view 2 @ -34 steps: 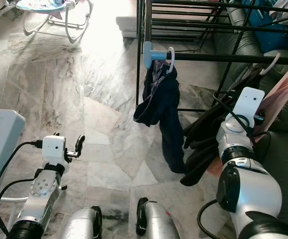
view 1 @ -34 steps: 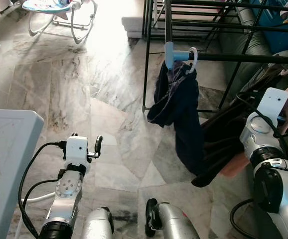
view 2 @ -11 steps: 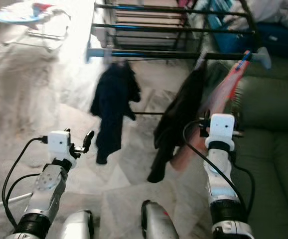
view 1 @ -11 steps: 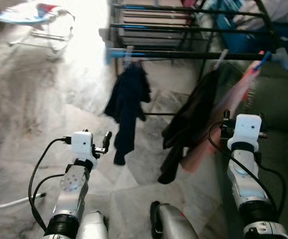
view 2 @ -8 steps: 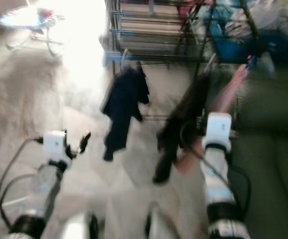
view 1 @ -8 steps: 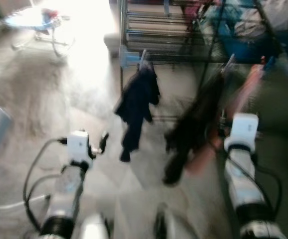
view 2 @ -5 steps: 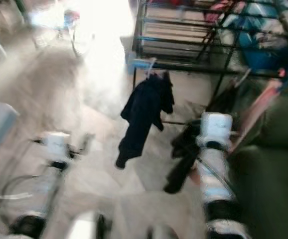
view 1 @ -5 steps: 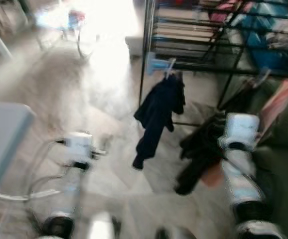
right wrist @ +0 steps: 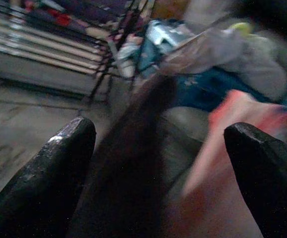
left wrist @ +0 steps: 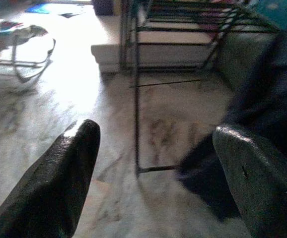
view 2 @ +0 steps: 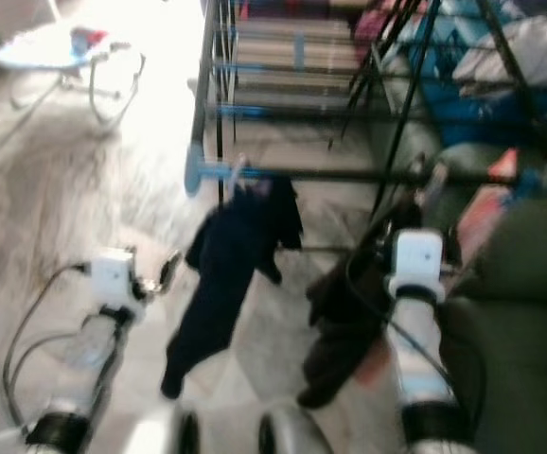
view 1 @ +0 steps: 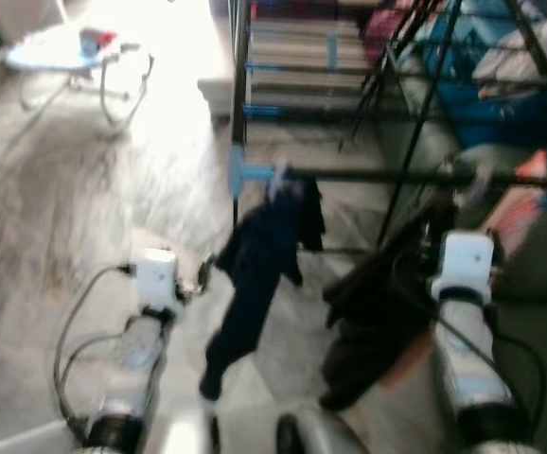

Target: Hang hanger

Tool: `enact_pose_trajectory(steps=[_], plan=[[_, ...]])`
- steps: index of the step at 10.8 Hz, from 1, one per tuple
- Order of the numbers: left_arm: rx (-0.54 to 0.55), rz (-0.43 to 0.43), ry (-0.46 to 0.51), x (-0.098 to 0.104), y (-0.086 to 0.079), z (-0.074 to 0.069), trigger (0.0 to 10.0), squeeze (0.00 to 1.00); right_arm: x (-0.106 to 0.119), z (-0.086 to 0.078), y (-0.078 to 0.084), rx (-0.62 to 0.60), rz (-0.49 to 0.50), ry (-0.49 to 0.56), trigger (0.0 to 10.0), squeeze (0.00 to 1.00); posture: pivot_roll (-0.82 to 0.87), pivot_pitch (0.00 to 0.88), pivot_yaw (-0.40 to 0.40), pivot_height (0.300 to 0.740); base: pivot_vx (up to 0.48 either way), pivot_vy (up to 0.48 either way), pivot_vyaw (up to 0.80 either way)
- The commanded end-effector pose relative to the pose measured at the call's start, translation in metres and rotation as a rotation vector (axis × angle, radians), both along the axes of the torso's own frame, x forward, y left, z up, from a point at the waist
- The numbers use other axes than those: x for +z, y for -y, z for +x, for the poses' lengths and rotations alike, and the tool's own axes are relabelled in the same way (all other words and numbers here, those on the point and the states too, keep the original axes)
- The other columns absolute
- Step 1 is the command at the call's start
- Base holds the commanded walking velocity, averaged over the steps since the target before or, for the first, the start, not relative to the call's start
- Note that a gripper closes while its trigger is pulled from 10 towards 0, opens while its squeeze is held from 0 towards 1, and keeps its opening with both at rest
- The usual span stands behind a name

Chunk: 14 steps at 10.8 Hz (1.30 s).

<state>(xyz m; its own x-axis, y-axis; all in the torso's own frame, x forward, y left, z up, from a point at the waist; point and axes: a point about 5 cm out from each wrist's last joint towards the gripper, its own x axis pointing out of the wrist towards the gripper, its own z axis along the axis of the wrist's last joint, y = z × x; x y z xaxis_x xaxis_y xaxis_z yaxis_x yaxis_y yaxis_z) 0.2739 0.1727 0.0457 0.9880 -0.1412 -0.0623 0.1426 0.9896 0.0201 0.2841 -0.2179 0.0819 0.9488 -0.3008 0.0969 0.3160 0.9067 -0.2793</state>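
On the rack rail [view 1: 387, 176], dark garment [view 1: 255, 274] hanging, left fingers [left wrist: 69, 183] spread empty, right fingers [right wrist: 59, 163] spread empty.

Navy garment [view 1: 255, 274] on a black rack [view 1: 387, 175] with perhaps light-blue end cap [view 1: 238, 173]; grey-veined marble floor [view 1: 56, 208].

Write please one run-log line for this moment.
left pincer: open, empty | right pincer: open, empty | navy garment: hanging on rack bar | view: blurred

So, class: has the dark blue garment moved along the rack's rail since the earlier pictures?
No. The dark blue garment hangs beside the rail's blue end cap, as earlier; the camera moved.
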Motion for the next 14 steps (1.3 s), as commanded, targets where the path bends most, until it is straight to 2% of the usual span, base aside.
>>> enact_pose_trajectory(steps=[1,3,4,7,8,9,10,11,12,13,14], plan=[[-0.009,-0.005,-0.022,-0.005,0.003,-0.004,10.0,0.0,-0.001,-0.003,0.005,-0.02,-0.01,-0.013,10.0,0.64,-0.01,0.178,-0.047,0.74,0.0,0.0,0.0],[-0.011,-0.003,-0.023,-0.005,0.004,-0.004,10.0,0.0,-0.004,-0.003,0.003,-0.018,-0.003,-0.029,10.0,0.64,-0.01,0.177,-0.048,0.74,0.0,0.0,0.0],[-0.008,-0.002,-0.026,-0.005,0.004,-0.004,10.0,0.0,-0.009,-0.004,0.002,-0.024,0.037,-0.062,10.0,0.63,-0.01,0.177,-0.049,0.74,0.0,0.0,0.0],[-0.011,-0.001,-0.031,-0.006,0.005,-0.004,10.0,0.0,-0.025,-0.009,0.012,-0.088,0.107,-0.144,10.0,0.58,-0.01,0.176,-0.05,0.74,0.0,0.0,0.0],[-0.013,0.001,-0.035,-0.007,0.005,-0.003,10.0,0.0,-0.031,-0.01,0.011,-0.081,0.14,-0.188,10.0,0.54,-0.01,0.175,-0.048,0.74,0.0,0.0,0.0],[-0.017,0.002,-0.037,-0.007,0.007,-0.003,10.0,0.0,-0.042,-0.012,0.007,-0.053,0.19,-0.254,10.0,0.37,-0.01,0.175,-0.048,0.74,0.0,0.0,0.0],[-0.019,0.001,-0.038,-0.007,0.008,-0.002,10.0,0.0,-0.045,-0.012,0.004,-0.035,0.192,-0.271,10.0,0.26,-0.02,0.173,-0.048,0.74,0.0,0.0,0.0],[-0.02,0.002,-0.039,-0.007,0.008,-0.002,10.0,0.0,-0.044,-0.009,0.004,-0.014,0.179,-0.271,4.9,0.17,-0.02,0.172,-0.047,0.74,0.0,0.0,0.0],[-0.021,0.003,-0.04,-0.007,0.009,-0.002,10.0,0.0,-0.041,-0.005,0.006,-0.016,0.174,-0.264,1.8,0.1,-0.01,0.171,-0.047,0.74,0.0,0.0,0.0],[-0.02,0.004,-0.044,-0.008,0.009,-0.002,10.0,0.0,-0.035,0.001,0.012,-0.021,0.176,-0.247,0.0,0.03,-0.01,0.171,-0.047,0.74,0.0,0.0,0.0],[-0.019,0.005,-0.046,-0.008,0.009,-0.002,10.0,0.0,-0.032,0.007,0.015,-0.005,0.172,-0.246,0.0,0.0,-0.01,0.171,-0.047,0.74,0.0,0.0,0.0]])
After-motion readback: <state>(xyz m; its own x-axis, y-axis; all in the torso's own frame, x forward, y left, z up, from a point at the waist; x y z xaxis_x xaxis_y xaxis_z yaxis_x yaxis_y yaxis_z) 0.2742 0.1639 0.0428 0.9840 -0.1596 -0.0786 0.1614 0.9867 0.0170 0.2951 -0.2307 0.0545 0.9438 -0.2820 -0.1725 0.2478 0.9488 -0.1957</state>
